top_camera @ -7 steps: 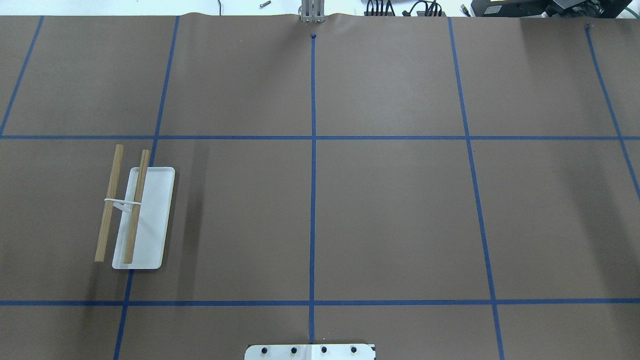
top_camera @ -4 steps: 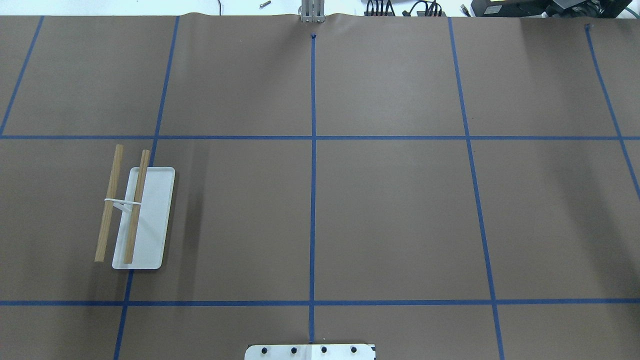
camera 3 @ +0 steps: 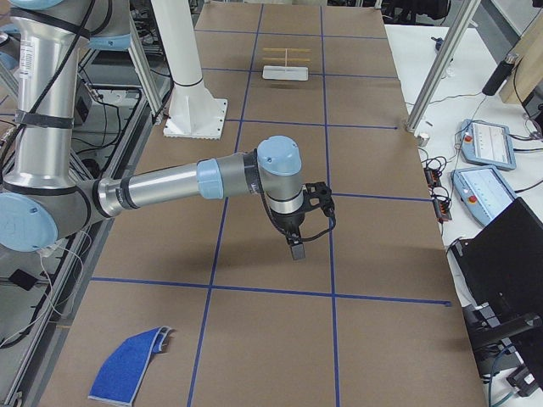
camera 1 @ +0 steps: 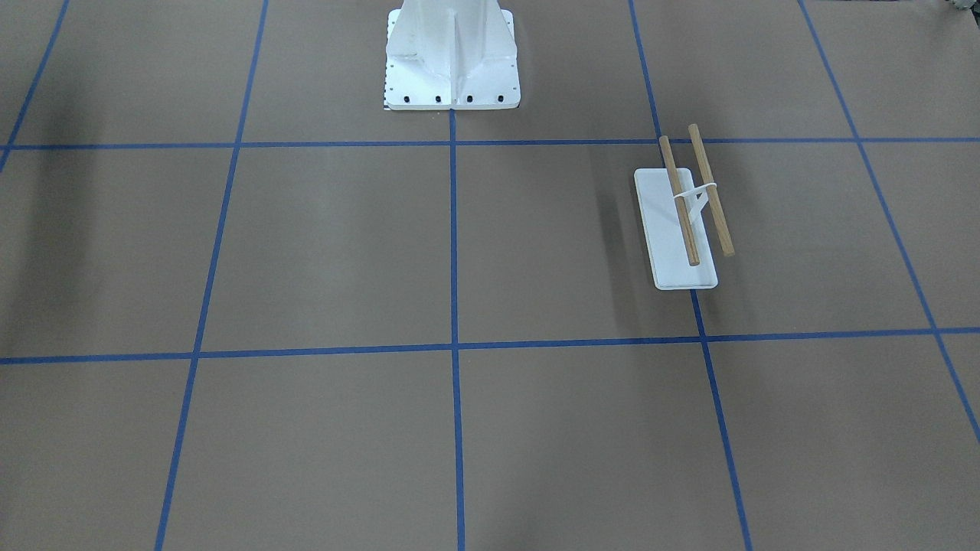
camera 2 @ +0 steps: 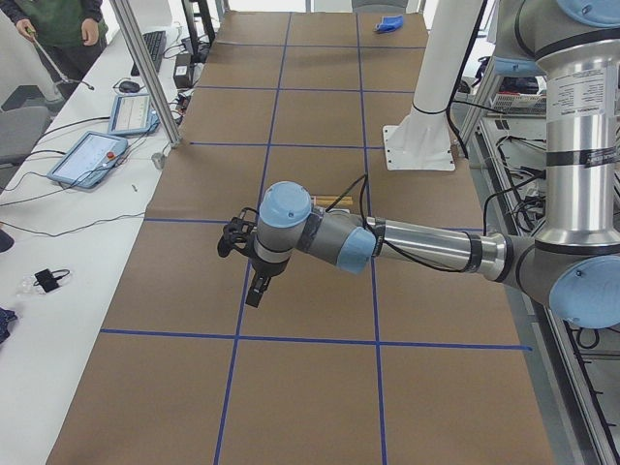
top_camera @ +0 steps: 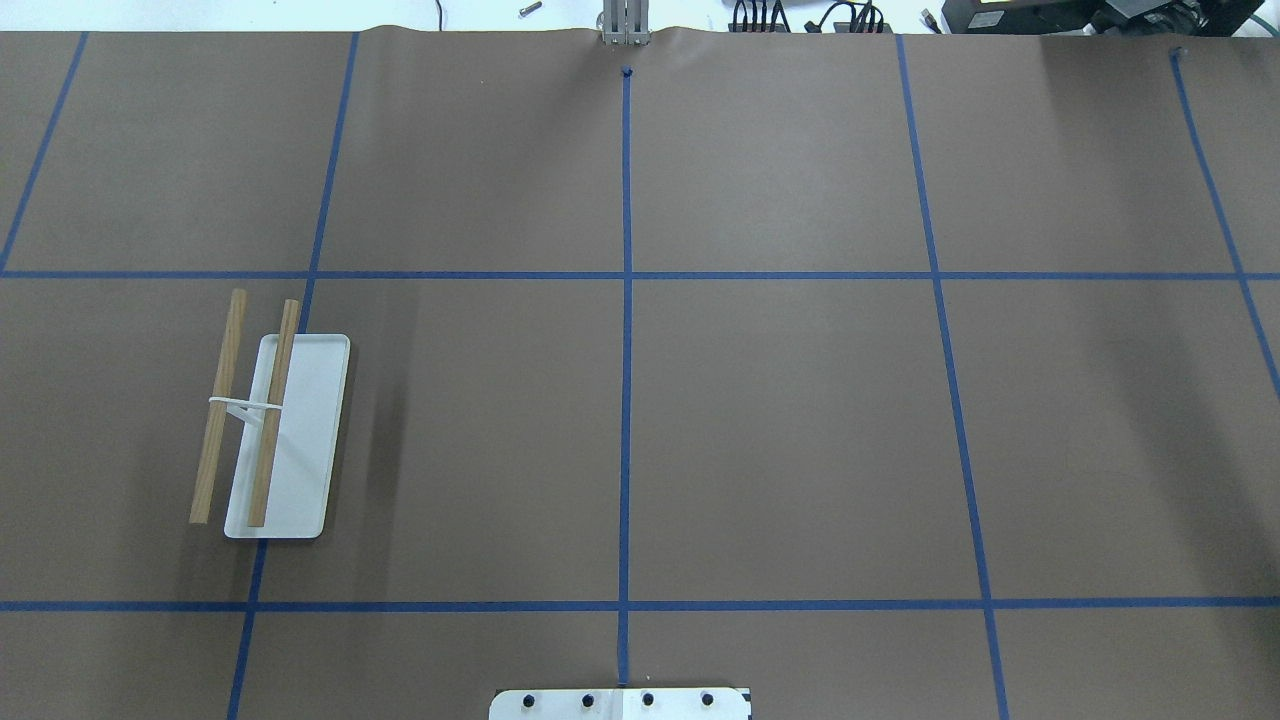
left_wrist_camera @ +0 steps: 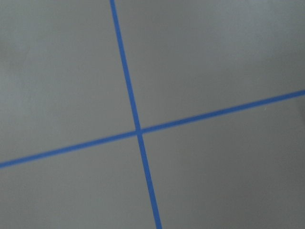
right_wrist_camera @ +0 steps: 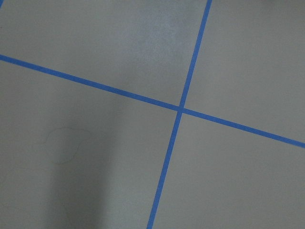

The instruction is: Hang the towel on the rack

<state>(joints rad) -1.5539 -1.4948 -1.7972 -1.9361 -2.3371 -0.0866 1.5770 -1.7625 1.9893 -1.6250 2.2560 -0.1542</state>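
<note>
The rack stands on the table's left side, with a white base and two wooden dowels; nothing hangs on it. It also shows in the front-facing view and far off in the right view. The blue towel lies crumpled at the table's right end on the robot's side, and shows small in the left view. My left gripper hovers above the table in front of the rack. My right gripper hovers over the table's right end, away from the towel. I cannot tell whether either is open or shut.
The white bolted pedestal stands at the robot's edge of the table. Blue tape lines grid the brown cover. Side tables with tablets and a standing person are beyond the far edge.
</note>
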